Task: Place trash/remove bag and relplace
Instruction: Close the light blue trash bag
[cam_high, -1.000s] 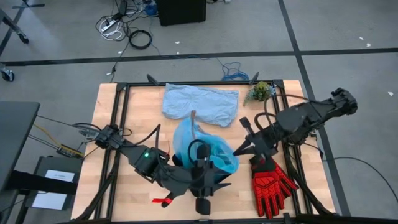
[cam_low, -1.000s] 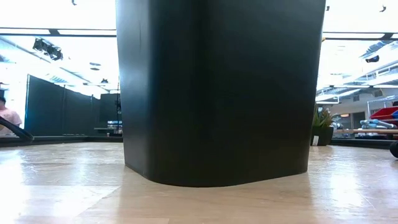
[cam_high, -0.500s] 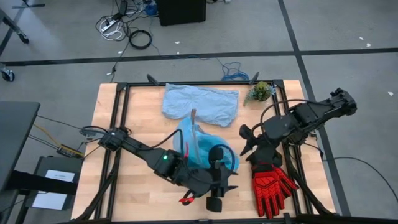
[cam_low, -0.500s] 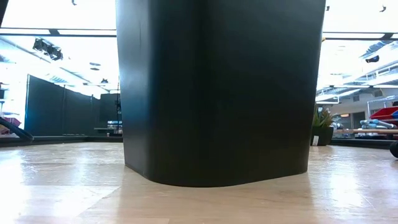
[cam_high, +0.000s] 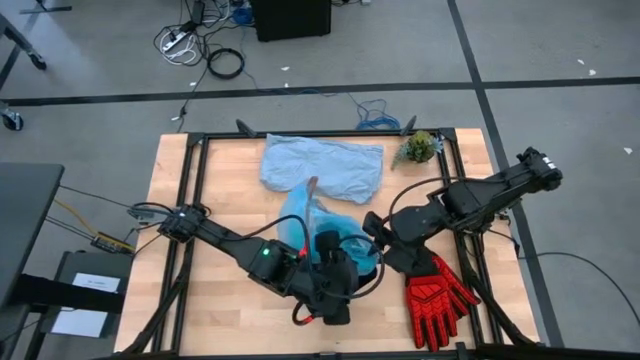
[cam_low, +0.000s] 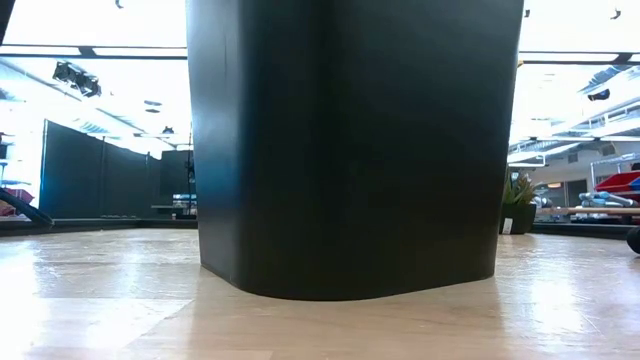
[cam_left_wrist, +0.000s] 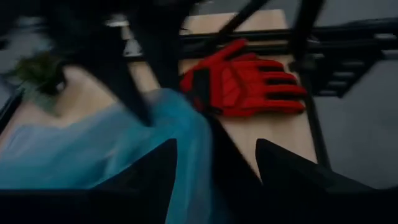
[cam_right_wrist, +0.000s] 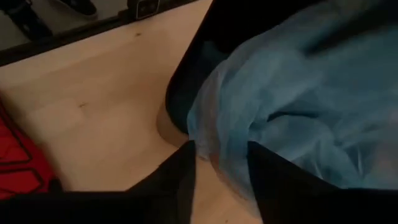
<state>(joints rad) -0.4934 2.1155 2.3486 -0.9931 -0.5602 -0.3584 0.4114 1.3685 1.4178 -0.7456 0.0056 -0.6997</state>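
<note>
The black bin (cam_low: 350, 150) stands mid-table with the cyan bag (cam_high: 315, 225) in it, one peak of the bag standing up at its far side. My left gripper (cam_high: 362, 278) is at the bin's near right side. It is open, with the bag's edge (cam_left_wrist: 186, 149) and the dark bin rim between its fingers. My right gripper (cam_high: 372, 240) comes in from the right, slanting down. It is open, its fingers on either side of the bag's edge (cam_right_wrist: 217, 152) at the bin's right rim. The trash is out of view. My left gripper has the bag's edge and the bin rim between its fingers; whether the fingers touch them I cannot tell. My right gripper has the bag's crinkled edge (cam_right_wrist: 214, 146) between its fingers at the bin's right rim; I cannot tell whether it touches.
A paler grey-blue bag (cam_high: 322, 167) lies flat at the table's far side and a small green plant (cam_high: 418, 147) stands at the far right. A red glove (cam_high: 436, 294) lies on the table right of the bin, under my right arm.
Both grippers have sunk and tipped downward toward the bin. My right gripper has come down at the bin's right rim, and has rolled. My left gripper has shifted along the bin's near side. The bag has sagged lower over the bin.
</note>
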